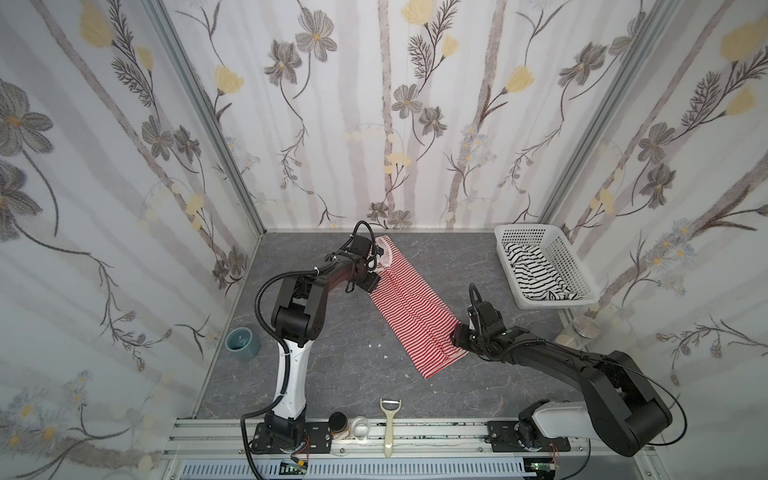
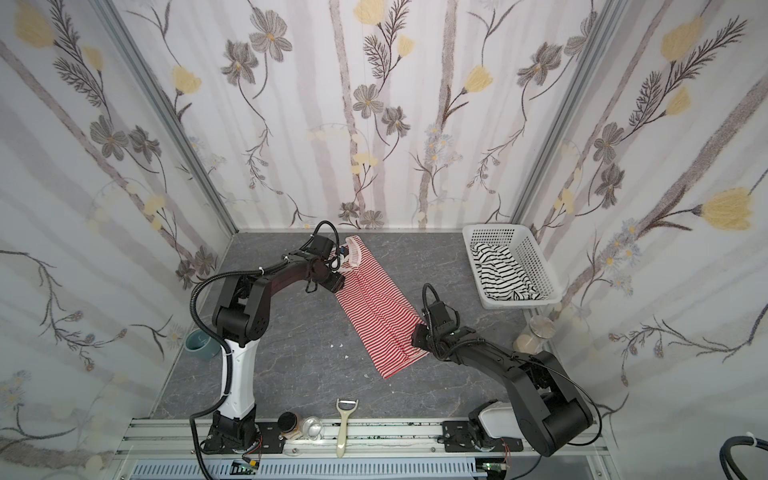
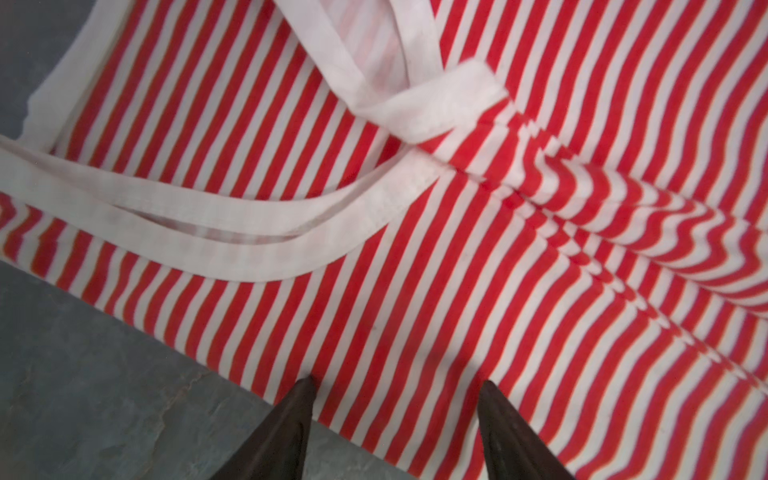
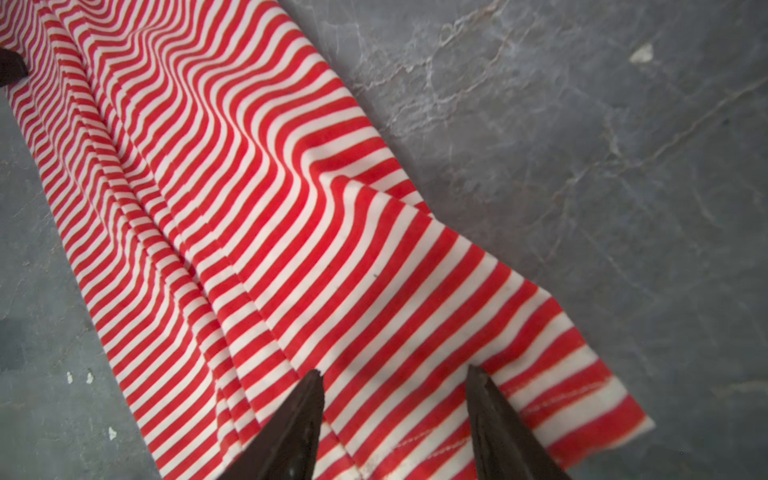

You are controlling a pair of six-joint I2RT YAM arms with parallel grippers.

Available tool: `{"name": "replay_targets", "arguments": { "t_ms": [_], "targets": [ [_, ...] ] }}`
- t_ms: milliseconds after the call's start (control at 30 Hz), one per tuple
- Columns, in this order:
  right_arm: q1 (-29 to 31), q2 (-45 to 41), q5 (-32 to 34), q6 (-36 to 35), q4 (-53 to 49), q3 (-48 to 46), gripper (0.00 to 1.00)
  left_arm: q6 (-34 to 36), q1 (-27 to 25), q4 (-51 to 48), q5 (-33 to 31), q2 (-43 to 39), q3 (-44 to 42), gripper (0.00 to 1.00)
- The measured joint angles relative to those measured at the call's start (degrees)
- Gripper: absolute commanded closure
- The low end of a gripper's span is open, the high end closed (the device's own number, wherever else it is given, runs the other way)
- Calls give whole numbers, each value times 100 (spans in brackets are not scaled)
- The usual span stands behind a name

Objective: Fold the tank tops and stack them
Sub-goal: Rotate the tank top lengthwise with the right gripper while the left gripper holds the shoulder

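As left gripper [image 3: 395,380] and right gripper [image 4: 395,372] stand, jaws apart, at opposite ends of the red-and-white tank top [image 1: 409,303], pinch all layers evenly.

I read this as robot test booth, dressed like home. Flowered wallpaper [image 1: 374,104] on panels in aluminium frame [image 1: 211,124]; grey stone-look tabletop [image 1: 332,386]; left arm [image 1: 291,374] and right arm [image 1: 561,357] bolted to metal rail [image 1: 440,432] at front, slotted cable duct [image 1: 374,471] below. Household props: basket [image 1: 557,253], peeler [image 1: 389,432], cup [image 1: 243,343].
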Motion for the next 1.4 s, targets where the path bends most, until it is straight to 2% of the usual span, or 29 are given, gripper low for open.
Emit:
{"name": "replay_targets", "arguments": {
  "t_ms": [333, 733, 1033, 1267, 1400],
  "targets": [
    [997, -195, 111, 870, 610, -407, 43, -68, -391, 179, 155, 704, 905, 35],
    [2227, 557, 79, 1729, 1185, 20, 43, 129, -601, 308, 20, 1305, 1812, 35],
    [2343, 741, 87, 1773, 1150, 188, 42, 409, -573, 367, -675, 1078, 1499, 35],
    [2343, 699, 85, 1751, 1139, 153, 41, 426, -540, 404, -911, 938, 1279, 35],
    [2323, 487, 92, 1751, 811, 122, 41, 411, -540, 391, -1010, 876, 1202, 35]
  ]
}}
